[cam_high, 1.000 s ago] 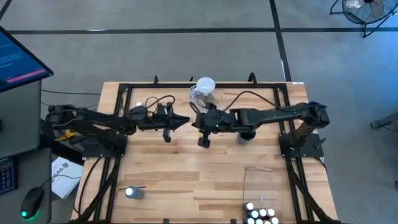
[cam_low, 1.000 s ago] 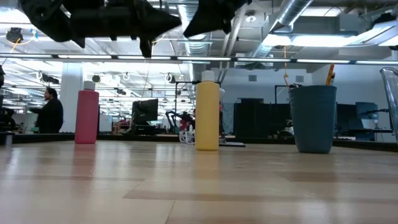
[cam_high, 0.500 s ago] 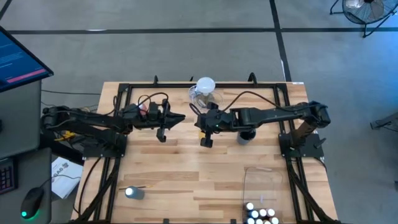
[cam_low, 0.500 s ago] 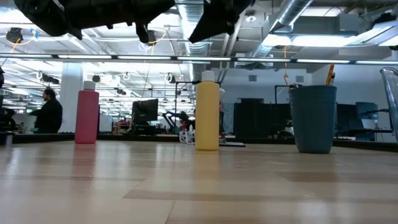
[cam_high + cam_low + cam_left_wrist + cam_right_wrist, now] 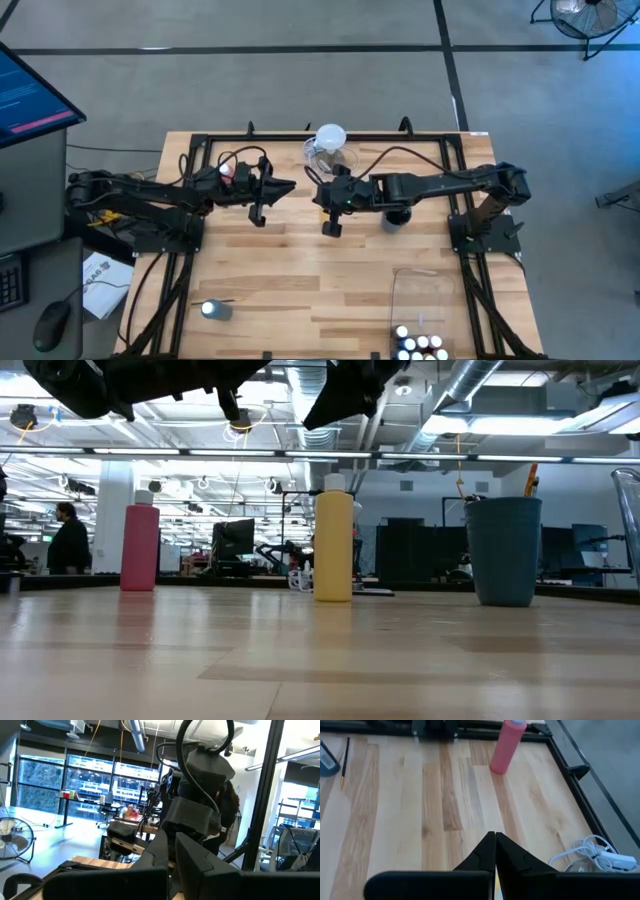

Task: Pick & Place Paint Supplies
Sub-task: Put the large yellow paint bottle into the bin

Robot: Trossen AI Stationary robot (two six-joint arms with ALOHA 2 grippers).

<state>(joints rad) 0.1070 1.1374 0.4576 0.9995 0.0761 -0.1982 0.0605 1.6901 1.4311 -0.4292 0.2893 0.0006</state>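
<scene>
Paint supplies sit at the table's edges; both grippers empty

Pink-red bottle stands near the far-left frame rail, yellow bottle mid-back, small white-capped bottles at the near-right edge. Left gripper and right gripper, fingers pressed together, hang above the back centre. Bare wood spreads across the middle.

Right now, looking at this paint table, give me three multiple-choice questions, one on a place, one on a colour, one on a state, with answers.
1. Where does the pink-red bottle stand in the low view?
A. left of the yellow bottle
B. right of the blue-grey cup
C. between the two

2. What colour is the middle bottle's body?
A. green
B. yellow
C. white

3. How are the right tool fingers?
A. wide open
B. holding a brush
C. shut, empty

Answers: A, it is leftmost; B, yellow body; C, the fingers meet over bare wood.
</scene>
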